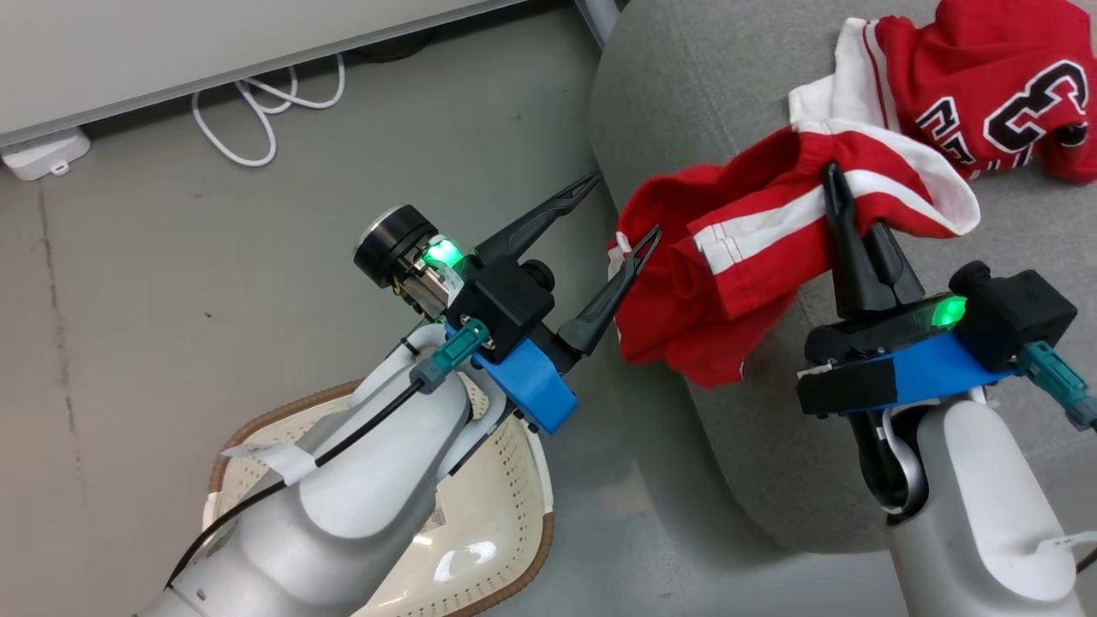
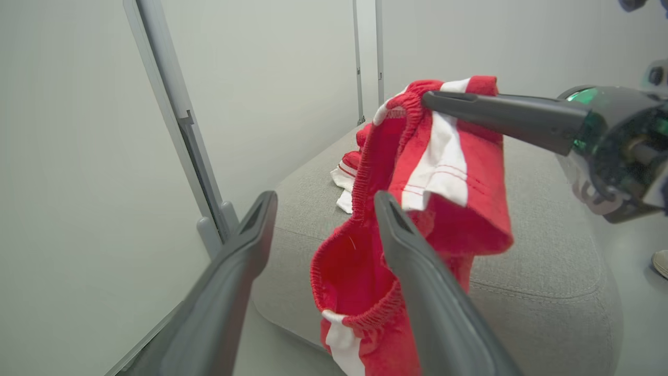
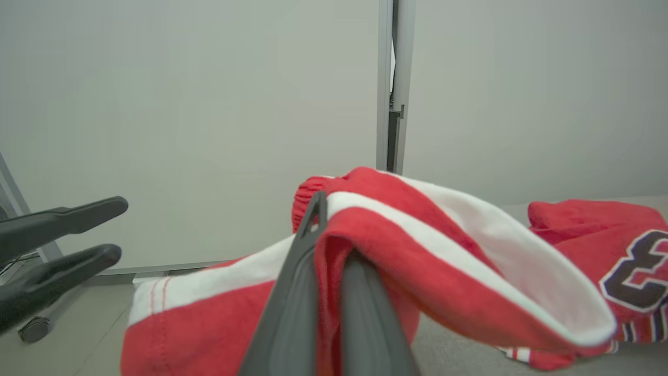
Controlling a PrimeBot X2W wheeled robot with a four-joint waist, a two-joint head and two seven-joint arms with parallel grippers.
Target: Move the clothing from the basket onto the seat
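Over the seat's [image 1: 728, 86] edge, right claw [image 1: 833, 182] pinches the shorts [image 1: 737, 257], likely for laying down; left claw [image 1: 626, 204] spread, empty, just off the seat.

Bright, even light w/ soft shadows.

Right gripper [image 3: 334, 235] clamps red white-banded garment [image 3: 443, 297]; numbered jersey [image 3: 584, 224] lies beyond

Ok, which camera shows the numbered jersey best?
The head view: the jersey lies crumpled on the seat, numerals facing up. The right wrist view catches one corner with part of a numeral at its right edge. The left wrist view has a red and white scrap of it behind the shorts.
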